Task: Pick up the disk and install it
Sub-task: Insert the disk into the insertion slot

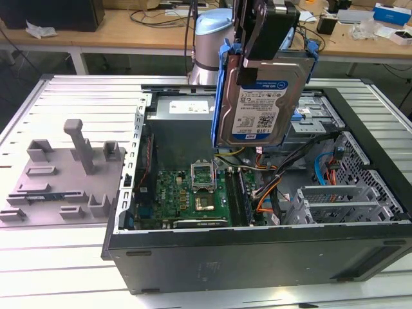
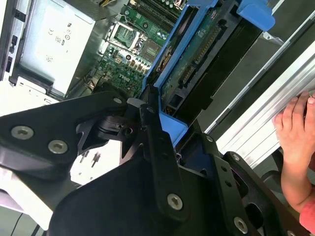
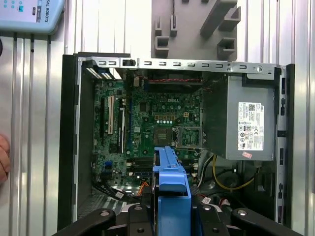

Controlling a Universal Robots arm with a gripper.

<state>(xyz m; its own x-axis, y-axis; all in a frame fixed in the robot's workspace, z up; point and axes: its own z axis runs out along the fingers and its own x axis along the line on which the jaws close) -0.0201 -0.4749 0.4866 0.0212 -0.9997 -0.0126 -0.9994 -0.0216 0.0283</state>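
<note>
Disk (image 1: pixel 261 106) hangs upright in pincer (image 1: pixel 257 51), long axis vertical, above case (image 1: pixel 257 257).

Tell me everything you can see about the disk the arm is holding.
The disk is a silver hard drive with a white-and-blue label, framed by a blue plastic carrier bracket. It hangs upright, label facing the exterior camera, above the open computer case, clamped at its upper end by the gripper.

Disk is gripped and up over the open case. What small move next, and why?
Probably ease it toward the exterior view's right, without lowering: the gripper holds the disk upright above the motherboard, while the metal drive cages sit further right. A person's hand is close by.
</note>
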